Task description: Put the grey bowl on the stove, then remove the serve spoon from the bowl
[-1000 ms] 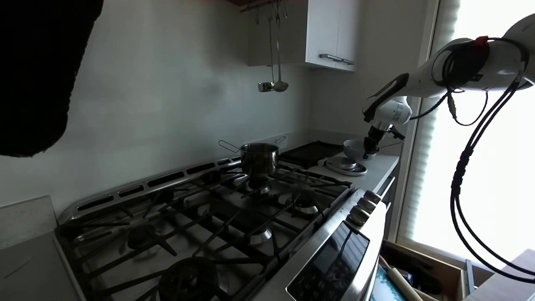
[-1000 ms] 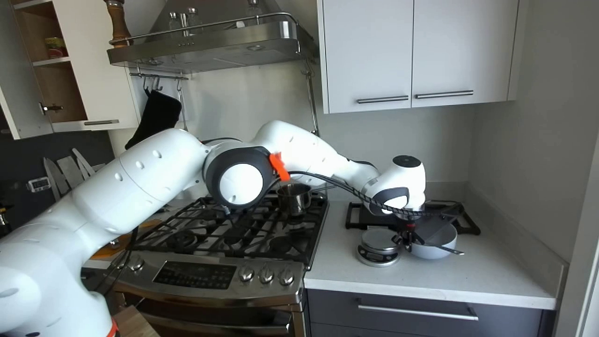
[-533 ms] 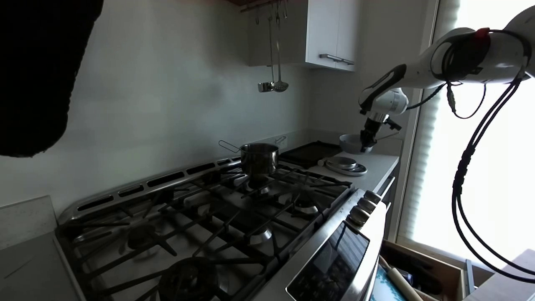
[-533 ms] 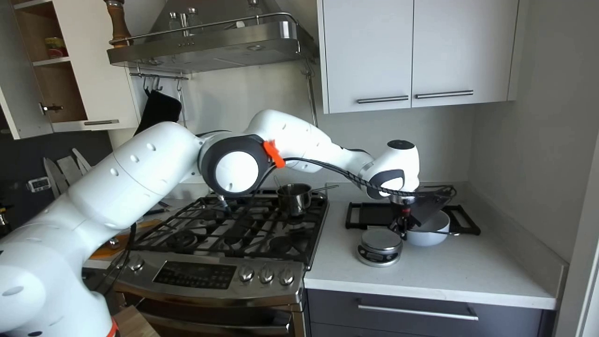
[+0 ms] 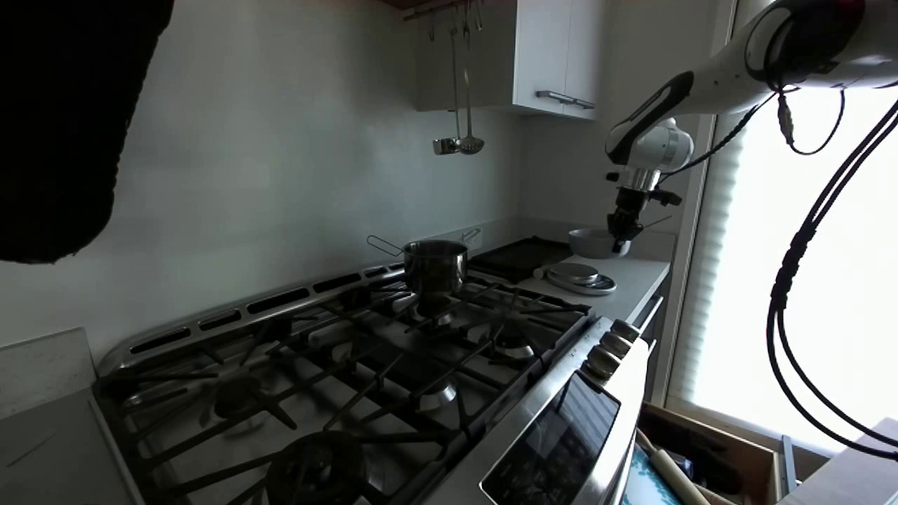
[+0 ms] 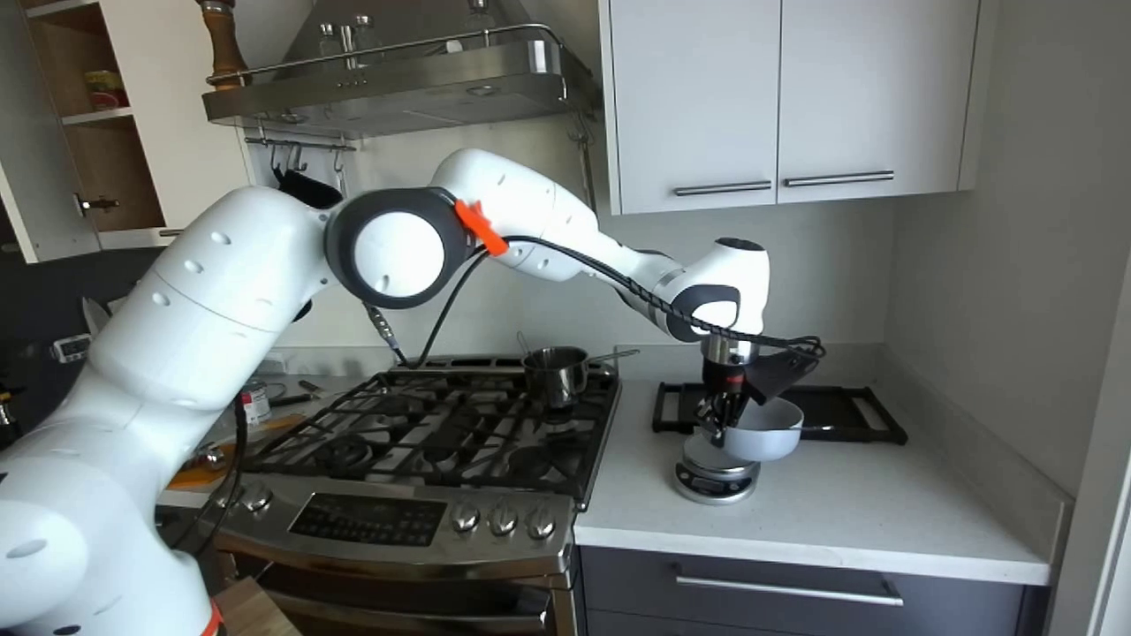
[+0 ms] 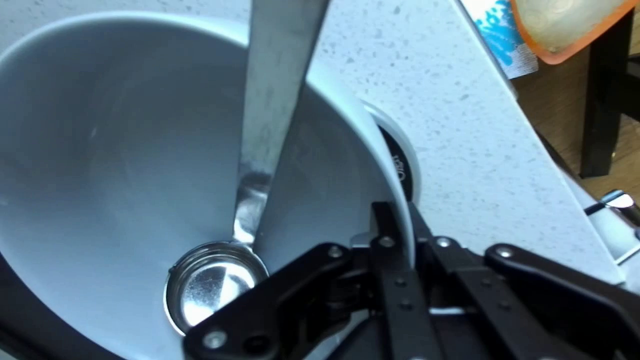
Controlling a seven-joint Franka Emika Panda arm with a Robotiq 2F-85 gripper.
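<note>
The grey bowl is held off the white counter, above and behind the kitchen scale; it shows in an exterior view too. My gripper is shut on the bowl's rim, one finger inside the wall and one outside, as the wrist view shows. The serve spoon lies in the bowl, its round steel cup at the bottom and its flat handle over the rim. The stove stands left of the counter in an exterior view, with black grates and front knobs.
A steel pot with a long handle stands on the stove's back right burner. The scale sits under the bowl's near side. A black tray lies behind. Ladles hang under the hood; cabinets are above.
My gripper has moved the bowl leftward and up, off the spot right of the scale to above it, in an exterior view. The arm's elbow has risen. The spoon travels in the bowl.
</note>
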